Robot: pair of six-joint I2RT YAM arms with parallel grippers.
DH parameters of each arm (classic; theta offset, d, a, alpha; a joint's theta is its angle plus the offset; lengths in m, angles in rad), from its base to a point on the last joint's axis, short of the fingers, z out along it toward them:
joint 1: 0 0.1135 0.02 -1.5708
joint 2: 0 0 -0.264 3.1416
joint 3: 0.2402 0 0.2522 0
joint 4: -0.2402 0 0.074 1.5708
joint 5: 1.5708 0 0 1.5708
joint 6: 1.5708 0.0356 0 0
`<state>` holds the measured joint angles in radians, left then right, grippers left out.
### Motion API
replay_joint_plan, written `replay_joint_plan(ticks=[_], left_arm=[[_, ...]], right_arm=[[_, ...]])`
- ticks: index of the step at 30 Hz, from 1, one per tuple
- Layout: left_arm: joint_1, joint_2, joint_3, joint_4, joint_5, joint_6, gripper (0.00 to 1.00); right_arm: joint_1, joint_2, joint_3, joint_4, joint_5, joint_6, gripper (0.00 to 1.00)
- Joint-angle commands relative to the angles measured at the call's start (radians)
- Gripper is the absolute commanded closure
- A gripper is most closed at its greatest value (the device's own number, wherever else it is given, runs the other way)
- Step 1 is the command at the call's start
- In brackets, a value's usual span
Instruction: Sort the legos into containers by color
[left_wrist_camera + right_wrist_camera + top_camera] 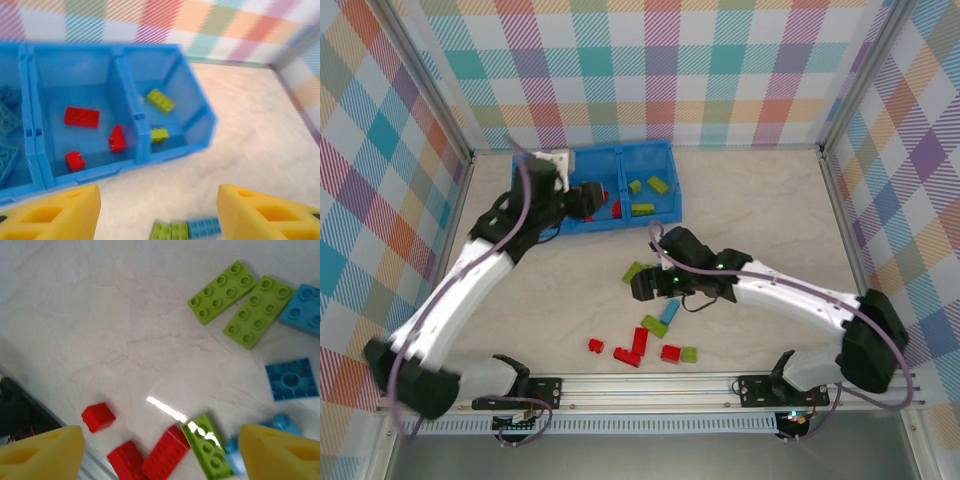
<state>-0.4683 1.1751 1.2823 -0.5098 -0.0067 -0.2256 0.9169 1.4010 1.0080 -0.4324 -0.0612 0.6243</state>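
While left gripper (pixel 157 207) hovers open-fingered and empty at the bin's (pixel 125 95) 6 o'clock edge, right gripper (pixel 162 450), fingers also apart, hangs over loose legos (pixel 220 291) on the table (pixel 100 315).

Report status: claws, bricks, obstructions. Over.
Left claw open, empty, at the bin. Right claw open over loose legos. Three red bricks in middle compartment. No obstruction seen.
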Motion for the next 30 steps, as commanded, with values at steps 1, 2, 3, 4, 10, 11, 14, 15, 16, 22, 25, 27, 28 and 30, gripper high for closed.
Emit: replay_joint_plan(ticks=[1, 2, 3, 4, 10, 11, 14, 15, 16, 22, 25, 27, 28, 30], left_arm=[[-0.022, -0.155, -0.079, -0.201, 0.104, 0.265, 0.36], [-0.024, -0.213, -0.102, -0.248, 0.145, 0.334, 0.36], [-0.026, -0.258, -0.127, -0.288, 0.188, 0.392, 0.35], [-0.027, -0.317, -0.163, -0.331, 0.248, 0.481, 0.33], [-0.029, -0.587, -0.45, -0.385, 0.343, 0.732, 0.15], [-0.029, -0.614, -0.484, -0.36, 0.34, 0.713, 0.14], [-0.029, -0.654, -0.535, -0.291, 0.367, 0.678, 0.12], [-0.029, -0.654, -0.545, -0.271, 0.369, 0.67, 0.11], [-0.029, -0.646, -0.55, -0.255, 0.372, 0.668, 0.11], [-0.029, -0.571, -0.554, -0.204, 0.369, 0.663, 0.1], [-0.029, -0.56, -0.556, -0.191, 0.365, 0.663, 0.09], [-0.029, -0.564, -0.563, -0.187, 0.361, 0.661, 0.09], [-0.029, -0.568, -0.568, -0.183, 0.359, 0.657, 0.09], [-0.029, -0.578, -0.579, -0.173, 0.358, 0.652, 0.09]], right_arm=[[0.009, 0.102, 0.061, 0.1, 0.004, 0.172, 0.28], [0.013, 0.144, 0.083, 0.109, 0.01, 0.195, 0.33], [0.019, 0.185, 0.115, 0.104, 0.025, 0.211, 0.36], [0.026, 0.23, 0.154, 0.091, 0.046, 0.22, 0.37], [0.036, 0.532, 0.529, -0.286, 0.154, 0.228, 0.29], [0.039, 0.571, 0.577, -0.331, 0.18, 0.23, 0.29], [0.041, 0.651, 0.668, -0.416, 0.24, 0.267, 0.27], [0.042, 0.668, 0.684, -0.431, 0.247, 0.278, 0.27], [0.043, 0.684, 0.695, -0.444, 0.262, 0.296, 0.27], [0.043, 0.754, 0.736, -0.446, 0.276, 0.324, 0.27], [0.043, 0.786, 0.761, -0.465, 0.293, 0.363, 0.28], [0.043, 0.803, 0.767, -0.466, 0.301, 0.382, 0.29], [0.043, 0.811, 0.771, -0.459, 0.3, 0.383, 0.29], [0.042, 0.826, 0.775, -0.453, 0.305, 0.386, 0.3]])
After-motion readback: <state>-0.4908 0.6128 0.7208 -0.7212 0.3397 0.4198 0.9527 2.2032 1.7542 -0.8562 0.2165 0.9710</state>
